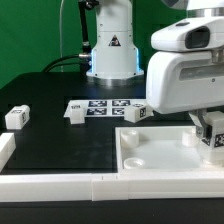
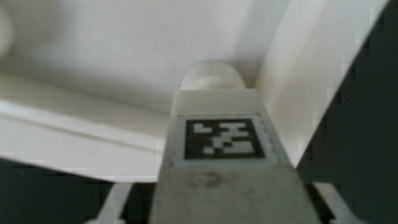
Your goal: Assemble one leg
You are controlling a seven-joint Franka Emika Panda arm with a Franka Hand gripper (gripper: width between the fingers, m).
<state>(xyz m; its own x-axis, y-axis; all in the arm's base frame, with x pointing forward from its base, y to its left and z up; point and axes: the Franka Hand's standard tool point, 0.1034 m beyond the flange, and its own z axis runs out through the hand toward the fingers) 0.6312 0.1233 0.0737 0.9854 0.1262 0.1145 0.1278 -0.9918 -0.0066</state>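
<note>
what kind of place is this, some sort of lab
Most likely a robotics lab bench: a robot arm mounted on a black table, a green backdrop, and a marker board of square tags.

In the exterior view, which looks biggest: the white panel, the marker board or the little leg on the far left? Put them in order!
1. White panel, biggest by far.
2. Marker board.
3. Leg on the far left, smallest.
The panel lies nearer the camera, but the order looks safe.
</note>
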